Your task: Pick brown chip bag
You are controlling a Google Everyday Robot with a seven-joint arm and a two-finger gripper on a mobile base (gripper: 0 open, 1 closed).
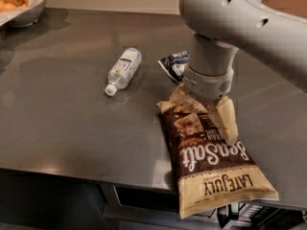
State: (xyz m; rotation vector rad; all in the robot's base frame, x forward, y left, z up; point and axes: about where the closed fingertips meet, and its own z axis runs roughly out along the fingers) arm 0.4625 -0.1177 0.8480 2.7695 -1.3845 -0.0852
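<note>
The brown chip bag (211,159) lies flat on the dark table (67,123), with its "Late July" end hanging over the front edge. My gripper (204,108) points down over the bag's far end. Its jaws are open and straddle that end. One cream finger (226,121) rests on the bag's right side, and the other is mostly hidden under the wrist at the bag's far left corner. The grey arm (240,18) comes in from the upper right and hides the bag's top edge.
A small dark blue and white bag (172,63) lies just behind the gripper, partly hidden by the wrist. A clear water bottle (123,68) lies on its side to the left. A bowl of orange fruit (19,4) stands at the far left corner.
</note>
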